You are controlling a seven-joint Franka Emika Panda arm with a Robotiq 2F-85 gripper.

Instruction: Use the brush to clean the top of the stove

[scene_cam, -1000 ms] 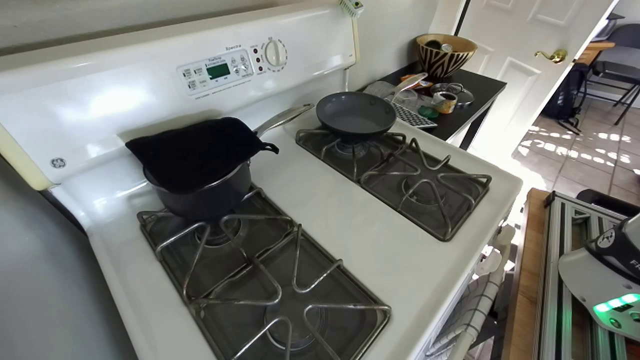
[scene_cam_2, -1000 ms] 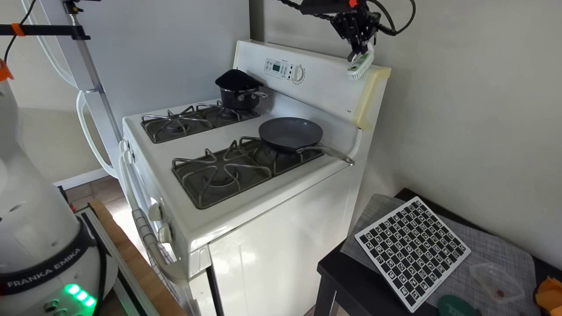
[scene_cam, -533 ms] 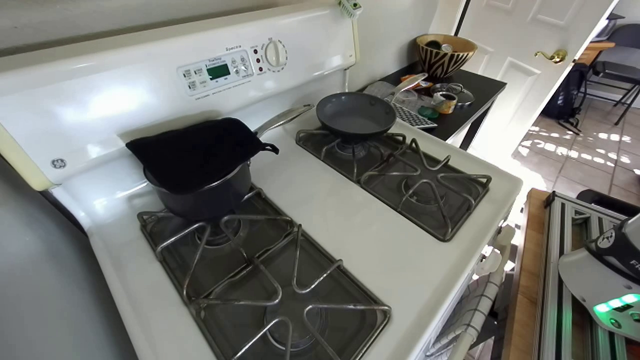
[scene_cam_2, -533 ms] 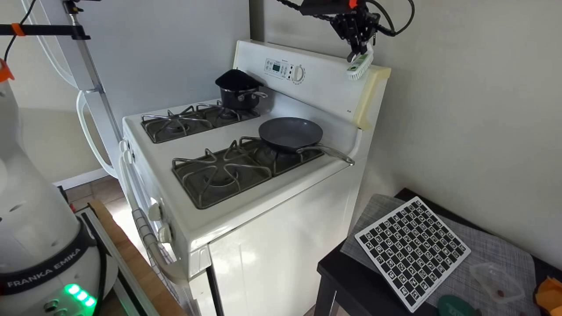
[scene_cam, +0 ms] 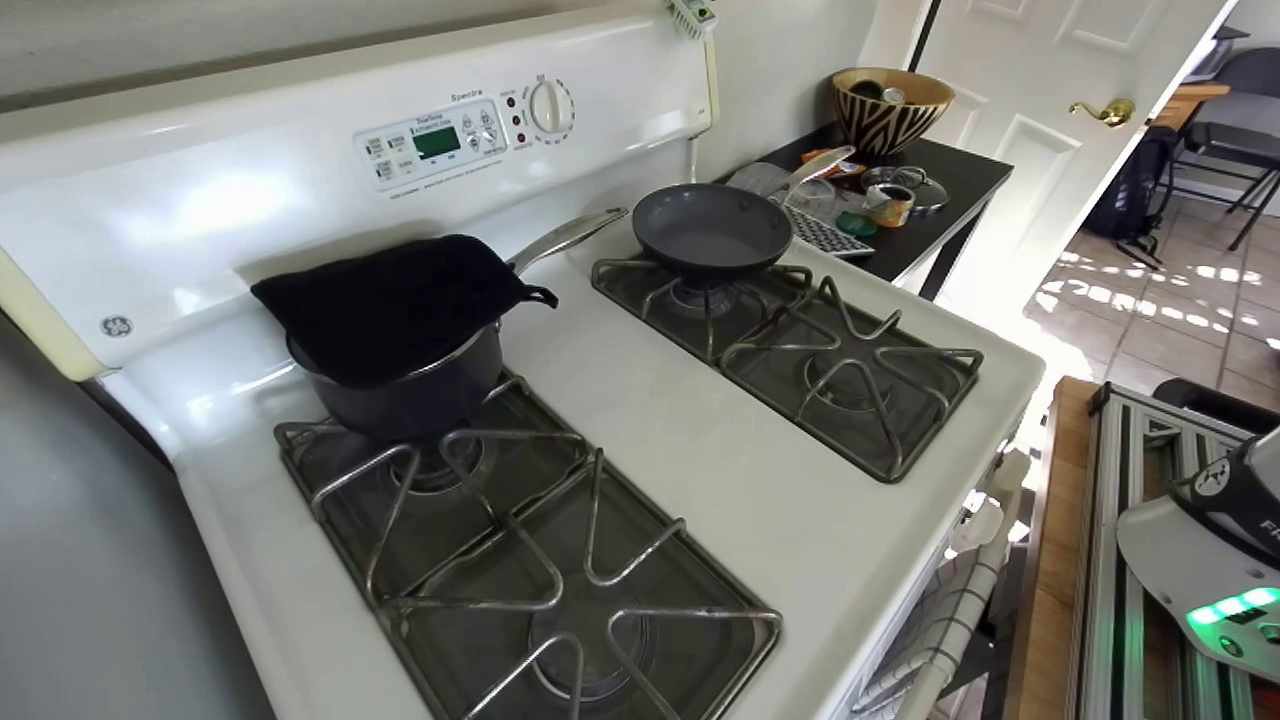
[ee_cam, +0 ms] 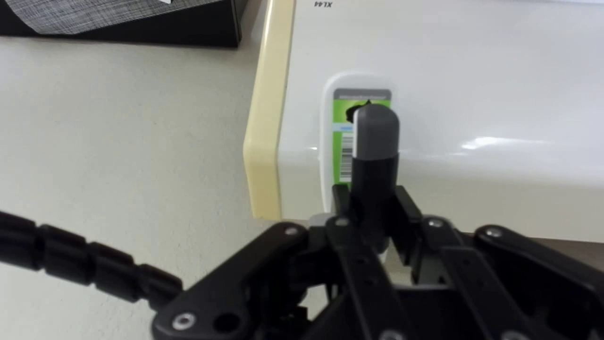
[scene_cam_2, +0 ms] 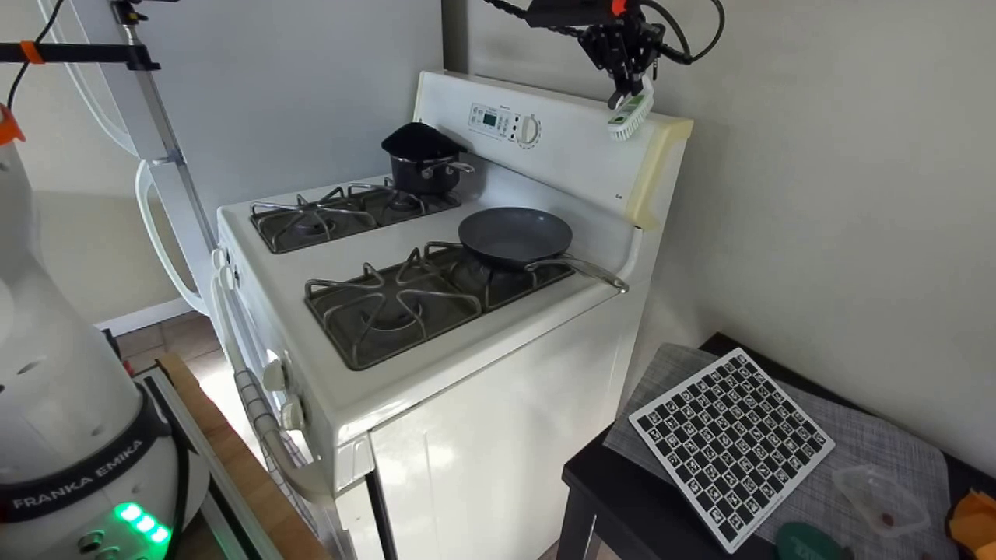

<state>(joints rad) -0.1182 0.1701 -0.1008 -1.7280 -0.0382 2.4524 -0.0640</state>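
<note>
Brush (scene_cam_2: 632, 118), white and green: near the top of the back panel (scene_cam_2: 576, 148), stove (scene_cam: 620, 390); slightly nearer the dial (scene_cam: 551, 107) than before. Gripper (ee_cam: 373, 196): jaws clamped on the brush's handle (ee_cam: 376, 137).

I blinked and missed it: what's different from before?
The gripper, holding the brush, moved a little along the back panel of the stove, toward the big dial. Nothing was grabbed or let go. The pot and skillet stayed put.
</note>
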